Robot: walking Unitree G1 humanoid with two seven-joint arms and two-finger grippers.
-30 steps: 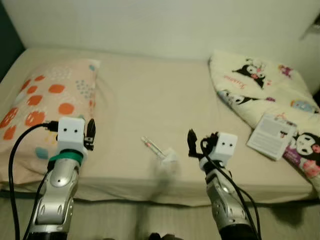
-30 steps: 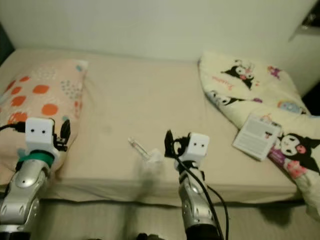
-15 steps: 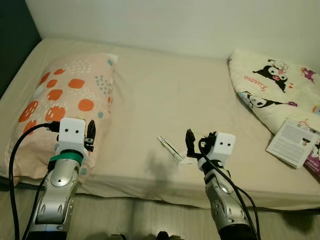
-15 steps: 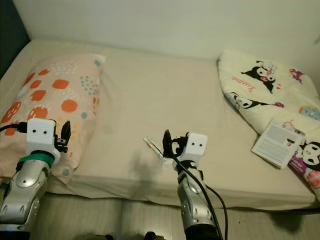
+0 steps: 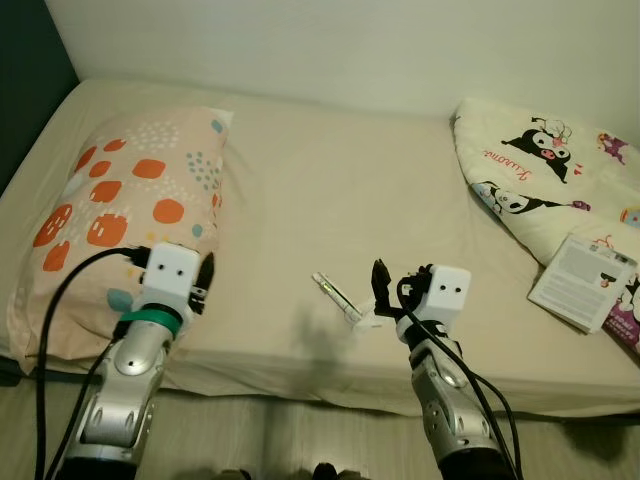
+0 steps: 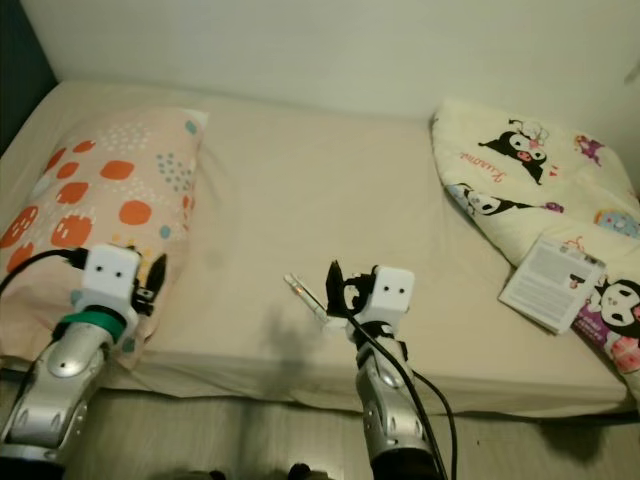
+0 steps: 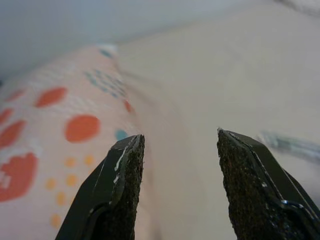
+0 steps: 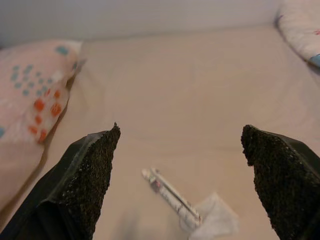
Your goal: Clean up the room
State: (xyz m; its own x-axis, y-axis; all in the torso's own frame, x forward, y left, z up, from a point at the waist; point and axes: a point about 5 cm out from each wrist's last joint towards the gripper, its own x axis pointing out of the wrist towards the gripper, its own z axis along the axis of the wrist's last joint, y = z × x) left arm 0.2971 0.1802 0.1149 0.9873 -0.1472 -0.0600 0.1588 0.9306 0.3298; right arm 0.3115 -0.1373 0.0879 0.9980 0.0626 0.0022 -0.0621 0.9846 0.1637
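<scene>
A thin clear wrapper with a pen-like stick [image 5: 334, 294] and a crumpled white tissue [image 5: 368, 319] lie near the front edge of the beige bed [image 5: 330, 180]. In the right wrist view the stick [image 8: 170, 197] and the tissue [image 8: 212, 222] sit just ahead of the fingers. My right gripper [image 5: 383, 290] hovers open right beside the tissue, holding nothing. My left gripper [image 5: 205, 278] is open and empty over the lower corner of the pillow with orange spots [image 5: 120, 200]. In the left wrist view the pillow [image 7: 45, 125] lies beyond the two black fingers [image 7: 117, 185].
A cream cartoon-print blanket [image 5: 560, 170] is bunched at the right of the bed, with a white booklet [image 5: 585, 282] on it. A pale wall runs behind the bed. Wooden floor [image 5: 280, 445] shows below the bed's front edge.
The camera shifted, so the bed sits a little differently in view. My left arm moved right and lower along the pillow's edge. My right gripper stays by the tissue.
</scene>
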